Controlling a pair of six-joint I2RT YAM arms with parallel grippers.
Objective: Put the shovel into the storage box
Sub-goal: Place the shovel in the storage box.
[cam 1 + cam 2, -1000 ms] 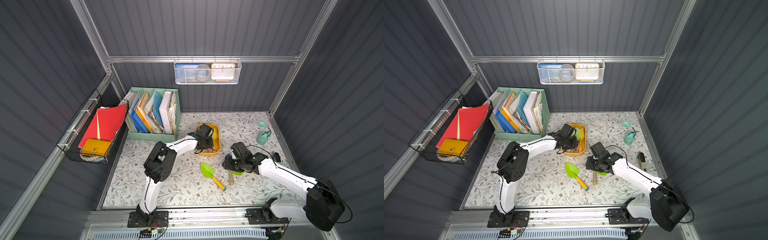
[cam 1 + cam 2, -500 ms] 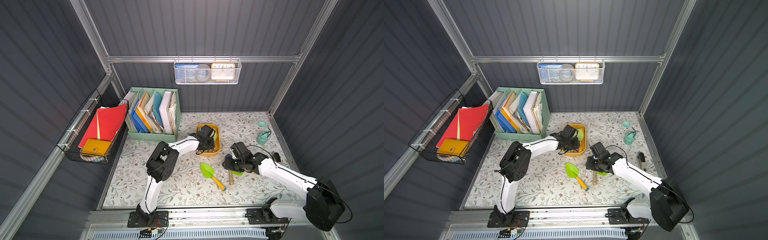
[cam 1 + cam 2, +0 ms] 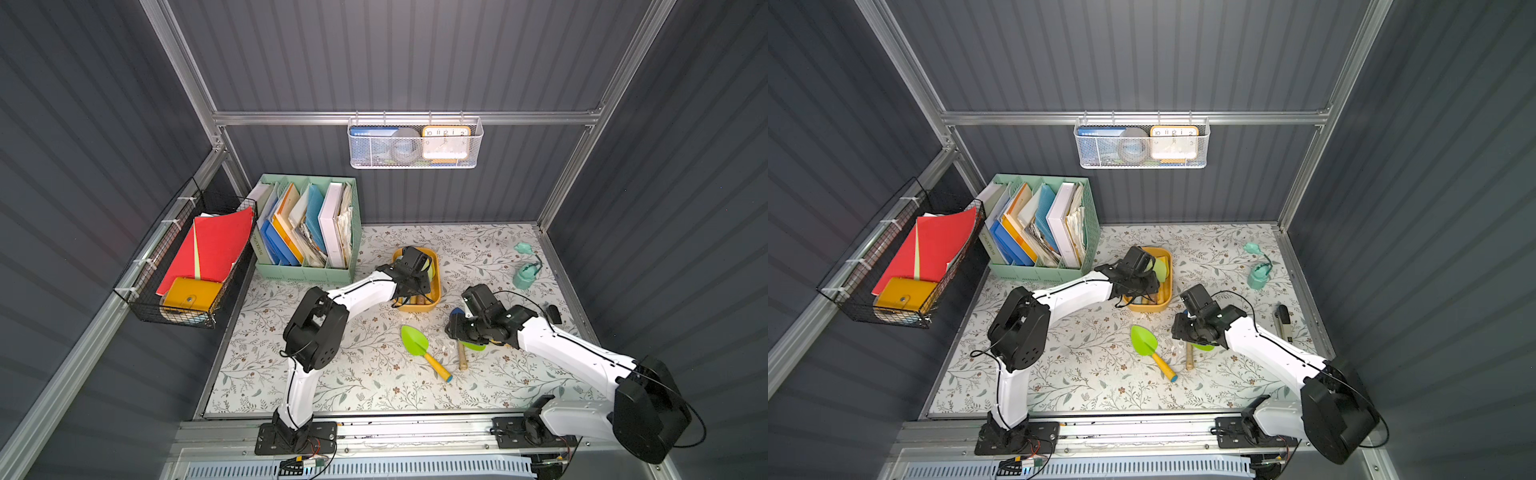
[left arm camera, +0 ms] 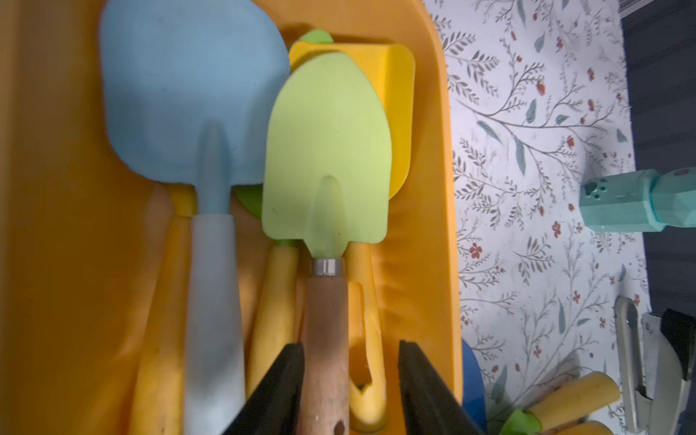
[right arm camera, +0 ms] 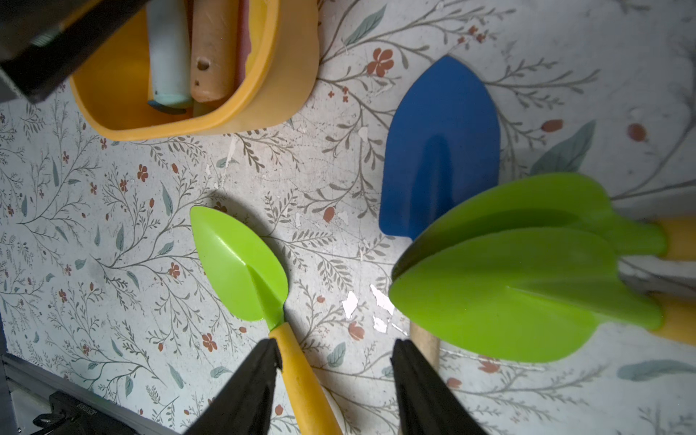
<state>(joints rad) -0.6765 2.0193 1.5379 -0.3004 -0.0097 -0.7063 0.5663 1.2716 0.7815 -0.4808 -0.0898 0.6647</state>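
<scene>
The storage box point(image 3: 417, 308) sits on the floral tabletop point(image 3: 332, 374) about midway across and a little toward the far edge, right of the green file holder point(image 3: 305, 272). The left gripper point(image 4: 350, 344) is over the end of the box nearer the front edge. Its jaws are spread. The wooden handle of a pale green shovel point(image 4: 327, 150) lies between them, close against one finger with a clear gap to the other, so nothing is pinched. That shovel lies inside the box, its blade toward the far end. It overlaps a yellow shovel point(image 4: 399, 94) and lies beside a light blue shovel point(image 4: 188, 94).

The right gripper point(image 5: 335, 342) is over the tabletop between the box and the front right corner, jaws spread and holding nothing. The yellow handle of a bright green shovel point(image 5: 241, 263) runs just beside one finger. A dark blue shovel point(image 5: 440, 143) lies flat nearby, and two stacked green blades point(image 5: 508, 293) overlap its neck.
</scene>
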